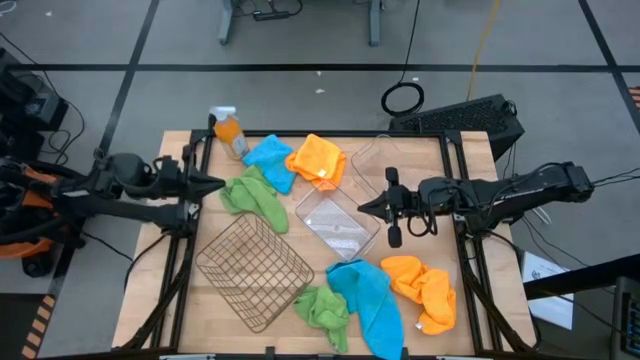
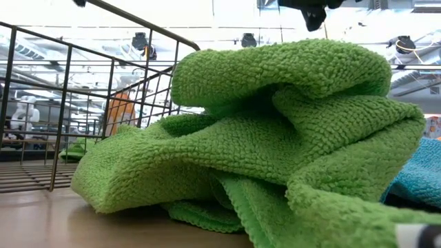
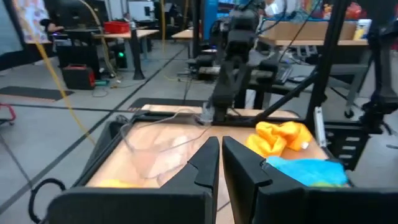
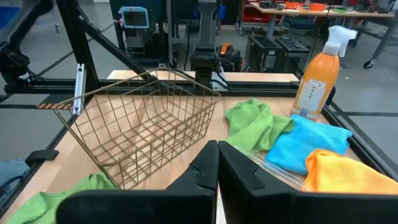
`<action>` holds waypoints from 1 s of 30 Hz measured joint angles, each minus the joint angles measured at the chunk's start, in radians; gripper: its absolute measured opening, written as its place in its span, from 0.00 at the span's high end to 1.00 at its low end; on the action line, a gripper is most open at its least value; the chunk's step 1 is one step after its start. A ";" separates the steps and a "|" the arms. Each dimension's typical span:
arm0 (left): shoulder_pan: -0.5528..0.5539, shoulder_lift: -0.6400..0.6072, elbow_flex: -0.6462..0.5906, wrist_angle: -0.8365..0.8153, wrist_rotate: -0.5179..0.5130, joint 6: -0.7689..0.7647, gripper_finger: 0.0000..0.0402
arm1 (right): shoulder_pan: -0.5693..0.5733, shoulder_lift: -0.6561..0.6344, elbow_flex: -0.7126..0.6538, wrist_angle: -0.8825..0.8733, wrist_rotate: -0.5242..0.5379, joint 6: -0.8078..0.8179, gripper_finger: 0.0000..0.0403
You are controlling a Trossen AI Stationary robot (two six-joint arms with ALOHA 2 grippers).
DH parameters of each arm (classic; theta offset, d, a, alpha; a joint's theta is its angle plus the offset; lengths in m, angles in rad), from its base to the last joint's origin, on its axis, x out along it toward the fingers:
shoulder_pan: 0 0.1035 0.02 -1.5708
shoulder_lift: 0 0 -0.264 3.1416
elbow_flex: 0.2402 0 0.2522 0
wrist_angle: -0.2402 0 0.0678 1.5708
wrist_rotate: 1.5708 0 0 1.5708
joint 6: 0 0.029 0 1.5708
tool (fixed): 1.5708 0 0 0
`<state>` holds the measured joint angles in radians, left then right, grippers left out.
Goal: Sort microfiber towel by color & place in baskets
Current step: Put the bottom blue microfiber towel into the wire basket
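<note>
Table (image 1: 420,330): wire basket (image 1: 254,268) long axis diagonal.

Orange spray bottle (image 1: 229,130) upright at table (image 1: 430,170) far corner; black keyboard (image 1: 460,117) beyond table edge.

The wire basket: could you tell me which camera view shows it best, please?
The high view: the whole wire basket shows from above, empty. The right wrist view shows most of it, side-on; the low view shows only some bars behind a green towel; the left wrist view shows none.
</note>
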<state>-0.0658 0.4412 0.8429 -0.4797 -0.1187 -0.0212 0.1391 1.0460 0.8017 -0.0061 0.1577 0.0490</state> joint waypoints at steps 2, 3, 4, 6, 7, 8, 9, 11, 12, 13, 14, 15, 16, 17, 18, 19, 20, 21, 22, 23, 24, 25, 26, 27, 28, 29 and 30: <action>0.000 0.067 0.061 -0.008 0.022 0.001 0.93 | 0.000 0.006 0.000 -0.004 0.000 0.001 1.00; 0.000 0.098 0.081 -0.007 0.036 0.004 0.93 | 0.000 0.012 0.000 0.000 0.000 0.010 1.00; 0.000 0.127 0.097 -0.007 0.052 0.016 0.93 | 0.000 0.018 0.000 -0.001 0.000 0.020 1.00; 0.000 0.184 0.119 -0.007 0.076 0.060 0.93 | 0.000 0.038 0.000 -0.006 -0.001 0.037 1.00; 0.000 0.207 0.122 0.001 0.089 0.082 0.93 | 0.000 0.048 0.000 -0.004 -0.001 0.044 1.00; 0.000 0.230 0.122 0.003 0.099 0.085 0.93 | 0.000 0.057 0.000 -0.007 -0.001 0.048 1.00; -0.001 0.255 0.121 0.001 0.110 0.087 0.93 | 0.000 0.069 0.000 -0.007 -0.001 0.051 1.00; -0.008 0.304 0.121 -0.005 0.119 0.081 0.93 | 0.000 0.090 0.000 -0.006 -0.001 0.061 1.00; -0.016 0.327 0.121 -0.011 0.118 0.079 0.93 | 0.000 0.100 0.000 -0.009 -0.004 0.067 1.00; -0.024 0.350 0.121 -0.013 0.118 0.079 0.93 | 0.000 0.110 0.000 -0.008 -0.006 0.073 1.00; -0.033 0.373 0.120 -0.011 0.118 0.079 0.93 | 0.000 0.117 0.000 -0.011 -0.006 0.079 1.00; -0.043 0.393 0.120 -0.005 0.118 0.078 0.93 | 0.001 0.121 0.000 -0.021 -0.006 0.087 1.00; -0.052 0.411 0.119 0.017 0.118 0.069 0.93 | 0.001 0.124 0.000 -0.032 -0.007 0.098 1.00; -0.060 0.429 0.116 0.060 0.118 0.057 0.93 | 0.001 0.126 0.000 -0.044 -0.007 0.107 1.00; -0.067 0.447 0.111 0.105 0.118 0.053 0.93 | 0.001 0.126 0.000 -0.062 -0.007 0.116 1.00; -0.074 0.466 0.105 0.145 0.118 0.053 0.93 | 0.002 0.126 0.000 -0.085 -0.007 0.127 1.00; -0.081 0.487 0.100 0.178 0.118 0.053 0.93 | 0.005 0.124 0.000 -0.111 -0.008 0.143 1.00; -0.088 0.506 0.099 0.198 0.117 0.053 0.93 | 0.009 0.119 0.000 -0.138 -0.008 0.164 1.00; -0.094 0.524 0.098 0.211 0.117 0.053 0.93 | 0.014 0.112 0.000 -0.164 -0.008 0.191 1.00; -0.098 0.540 0.098 0.219 0.117 0.053 0.93 | 0.022 0.106 0.000 -0.189 -0.013 0.226 1.00; -0.103 0.555 0.098 0.222 0.116 0.053 0.93 | 0.030 0.099 0.000 -0.214 -0.031 0.264 1.00; -0.109 0.571 0.098 0.221 0.115 0.052 0.93 | 0.042 0.092 0.000 -0.244 -0.053 0.302 1.00; -0.116 0.588 0.098 0.226 0.114 0.052 0.93 | 0.057 0.088 0.000 -0.274 -0.073 0.342 1.00; -0.123 0.607 0.098 0.243 0.113 0.044 0.93 | 0.075 0.084 0.000 -0.292 -0.086 0.381 1.00; -0.132 0.627 0.098 0.270 0.111 0.031 0.93 | 0.099 0.079 0.000 -0.306 -0.087 0.416 1.00; -0.142 0.648 0.098 0.302 0.111 0.027 0.93 | 0.122 0.076 0.000 -0.320 -0.087 0.447 1.00; -0.154 0.668 0.098 0.335 0.111 0.026 0.93 | 0.143 0.075 0.000 -0.323 -0.088 0.473 1.00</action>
<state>-0.2199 1.1097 0.9413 -0.1450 -0.0078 0.0052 0.2821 1.1210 0.8017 -0.3287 0.0696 0.5224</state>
